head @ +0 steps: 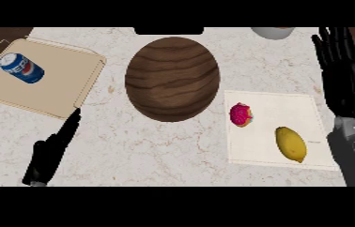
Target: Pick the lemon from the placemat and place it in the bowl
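Marbled tabletop [180, 141] carries a round wood-grain bowl [172, 79], a smooth oval lemon [291, 144] on a pale placemat [277, 109]; both hands, left [50, 153] and right [337, 66], straight-fingered

Yellow lemon [291, 144] lies on white placemat [277, 104], right of wooden bowl [173, 79].

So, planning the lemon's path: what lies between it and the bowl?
In the head view, a pink pastry on the placemat lies between lemon and bowl.

a pale marble counter top [173, 146] with thin brown veins fills the view under even, soft light. at its far left corner a patch of dark brown wood surface [14, 33] shows beyond the counter's edge.
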Motion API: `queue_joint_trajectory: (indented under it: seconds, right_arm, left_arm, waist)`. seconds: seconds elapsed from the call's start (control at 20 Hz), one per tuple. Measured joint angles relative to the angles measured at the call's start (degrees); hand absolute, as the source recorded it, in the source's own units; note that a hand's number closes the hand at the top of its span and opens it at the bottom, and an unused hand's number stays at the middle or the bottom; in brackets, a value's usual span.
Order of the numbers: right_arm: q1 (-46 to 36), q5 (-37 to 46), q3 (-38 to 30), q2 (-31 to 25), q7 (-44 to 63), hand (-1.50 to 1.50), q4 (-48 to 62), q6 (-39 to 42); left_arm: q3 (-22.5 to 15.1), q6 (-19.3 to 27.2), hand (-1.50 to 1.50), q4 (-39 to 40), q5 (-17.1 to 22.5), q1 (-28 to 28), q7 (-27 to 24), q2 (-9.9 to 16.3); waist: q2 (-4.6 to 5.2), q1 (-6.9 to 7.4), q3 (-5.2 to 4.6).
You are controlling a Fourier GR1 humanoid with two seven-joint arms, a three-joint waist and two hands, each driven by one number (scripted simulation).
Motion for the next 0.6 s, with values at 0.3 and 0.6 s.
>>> queue_joint_trajectory:
  seconds: [0.3,0.6]
  right_arm:
    - [1.1,1.0,16.0,1.8,-2.1,-1.5,-4.6,14.0]
    - [6.0,22.9,25.4,-4.1,-13.0,-1.5,-11.3,9.4]
  left_arm:
    - [6.3,2.3,0.0,-4.2,2.2,-6.7,-3.0,-0.6]
    - [12.8,4.3,0.0,-6.0,5.9,-10.3,-3.8,-0.7]
  waist:
    - [-0.82,2.09,-0.42]
    - [-1.78,-1.02,-0.57]
